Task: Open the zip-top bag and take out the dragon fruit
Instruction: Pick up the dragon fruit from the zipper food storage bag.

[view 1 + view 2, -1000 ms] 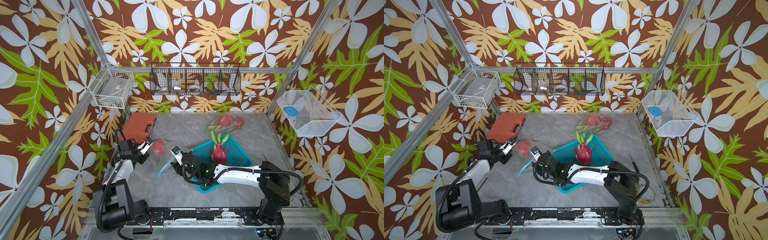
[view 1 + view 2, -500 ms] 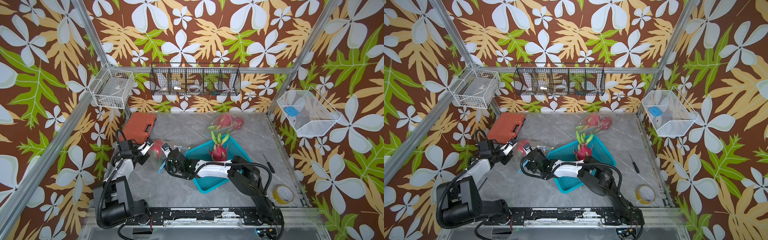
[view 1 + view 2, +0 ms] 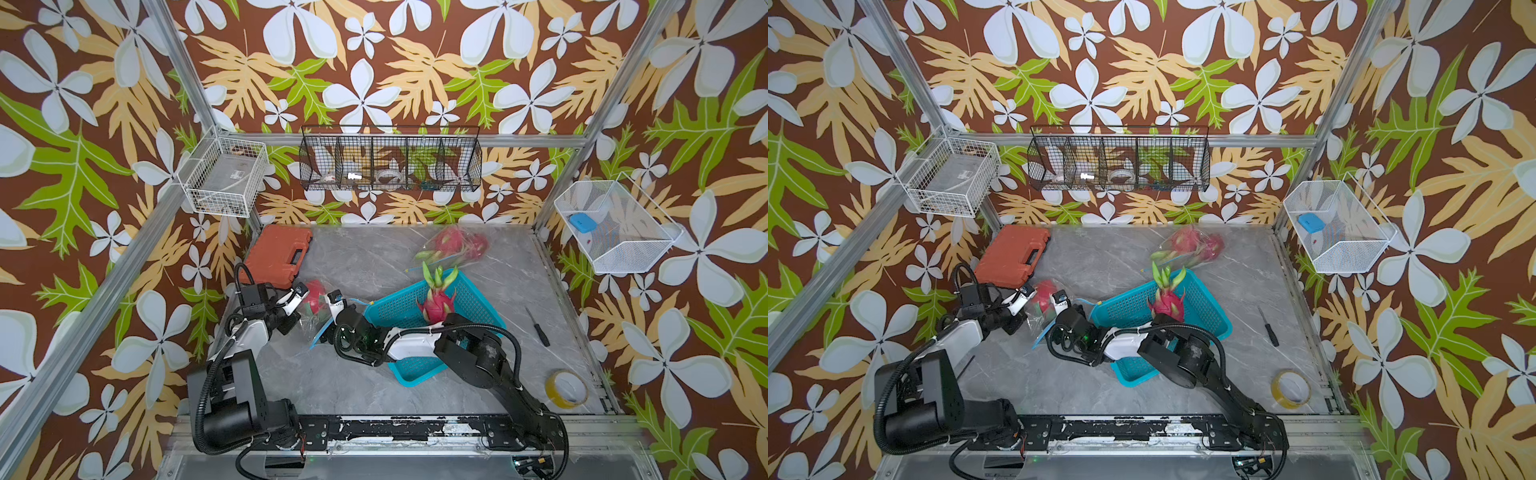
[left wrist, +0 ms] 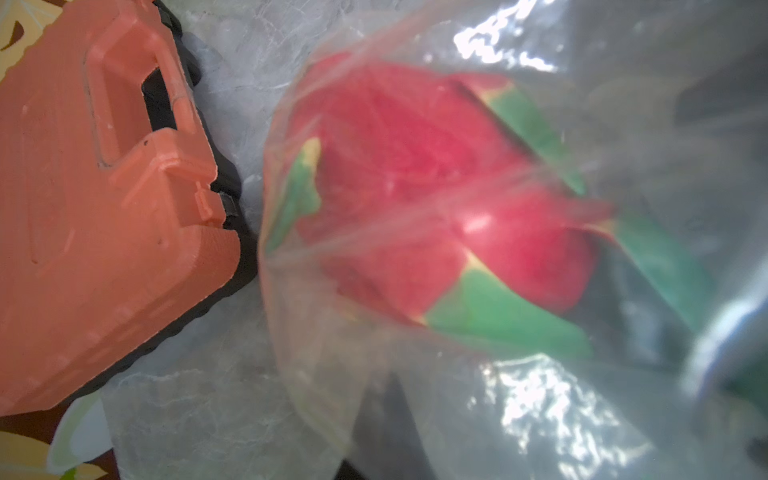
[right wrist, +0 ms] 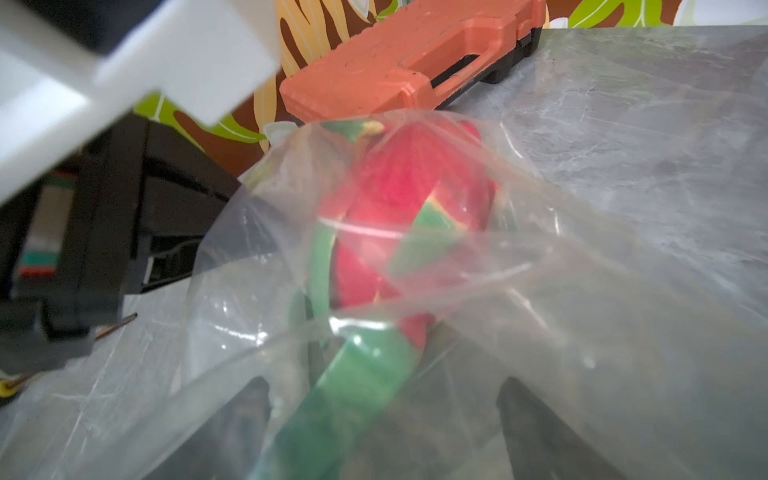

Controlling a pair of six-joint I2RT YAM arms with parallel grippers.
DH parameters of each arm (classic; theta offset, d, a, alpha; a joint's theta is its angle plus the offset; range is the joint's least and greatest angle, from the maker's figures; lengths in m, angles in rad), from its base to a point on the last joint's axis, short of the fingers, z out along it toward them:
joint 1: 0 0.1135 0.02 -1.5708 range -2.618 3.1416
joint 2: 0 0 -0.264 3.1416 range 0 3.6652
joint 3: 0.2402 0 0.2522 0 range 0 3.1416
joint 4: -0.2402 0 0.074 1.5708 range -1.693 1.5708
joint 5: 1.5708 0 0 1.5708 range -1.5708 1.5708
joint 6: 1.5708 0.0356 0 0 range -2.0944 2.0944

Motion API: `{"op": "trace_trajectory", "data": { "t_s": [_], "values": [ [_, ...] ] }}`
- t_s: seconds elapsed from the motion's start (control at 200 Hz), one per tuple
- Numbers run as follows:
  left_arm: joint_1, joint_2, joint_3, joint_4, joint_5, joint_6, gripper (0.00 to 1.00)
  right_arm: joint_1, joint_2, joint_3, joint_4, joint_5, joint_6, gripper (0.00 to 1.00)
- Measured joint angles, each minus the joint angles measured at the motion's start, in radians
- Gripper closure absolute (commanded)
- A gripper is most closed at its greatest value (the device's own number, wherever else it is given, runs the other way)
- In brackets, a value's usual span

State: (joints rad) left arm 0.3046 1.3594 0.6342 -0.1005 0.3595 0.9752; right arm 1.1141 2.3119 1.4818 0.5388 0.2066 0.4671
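A clear zip-top bag lies at the left of the table with a magenta dragon fruit inside, seen in both top views. My left gripper is shut on the bag's film on the fruit's left. In the left wrist view the fruit shows through the plastic draped over the gripper. My right gripper sits at the fruit's right, open. In the right wrist view its dark fingers stand wide behind the film, with a green frond of the fruit between them.
An orange tool case lies just behind the bag. A teal basket to the right holds another dragon fruit. A second bag with fruit lies at the back. A screwdriver and tape roll lie right.
My right arm has swung left from the basket to the bag, and its jaws have spread wider. The left gripper has stayed shut on the bag.
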Motion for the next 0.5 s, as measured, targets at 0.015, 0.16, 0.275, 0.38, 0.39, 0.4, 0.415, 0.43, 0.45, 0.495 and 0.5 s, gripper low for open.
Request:
{"op": "trace_trajectory", "data": {
  "t_s": [0.015,0.16,0.275,0.38,0.39,0.4,0.415,0.43,0.45,0.495,0.5],
  "values": [
    [0.000,0.000,0.000,0.000,0.000,0.000,1.00,0.000,0.006,0.008,0.001,0.000,0.001,0.20],
    [0.000,-0.006,-0.006,0.000,0.000,0.007,1.00,-0.001,0.063,0.072,-0.002,0.002,0.027,0.37],
    [0.000,-0.006,-0.007,-0.007,0.000,0.013,1.00,-0.001,0.095,0.116,-0.005,0.015,0.053,0.61],
    [0.000,-0.005,-0.007,-0.027,-0.006,0.021,1.00,-0.007,0.081,0.092,-0.007,0.030,0.064,0.76],
    [0.000,-0.005,-0.007,-0.029,-0.006,0.021,1.00,-0.008,0.077,0.086,-0.007,0.029,0.064,0.77],
    [0.000,-0.005,-0.007,-0.029,-0.007,0.021,1.00,-0.009,0.073,0.080,-0.007,0.030,0.065,0.78],
    [0.000,-0.004,-0.007,-0.029,-0.007,0.021,1.00,-0.009,0.068,0.073,-0.007,0.031,0.067,0.80],
    [0.000,-0.004,-0.006,-0.029,-0.007,0.021,1.00,-0.010,0.063,0.066,-0.007,0.033,0.067,0.81],
    [0.000,-0.003,-0.006,-0.029,-0.008,0.022,1.00,-0.009,0.053,0.054,-0.007,0.035,0.067,0.83],
    [0.000,-0.001,-0.006,-0.028,-0.012,0.022,1.00,-0.008,0.034,0.029,-0.007,0.035,0.067,0.87],
    [0.000,-0.001,-0.006,-0.028,-0.013,0.022,1.00,-0.007,0.032,0.027,-0.007,0.035,0.067,0.88]
  ]
}}
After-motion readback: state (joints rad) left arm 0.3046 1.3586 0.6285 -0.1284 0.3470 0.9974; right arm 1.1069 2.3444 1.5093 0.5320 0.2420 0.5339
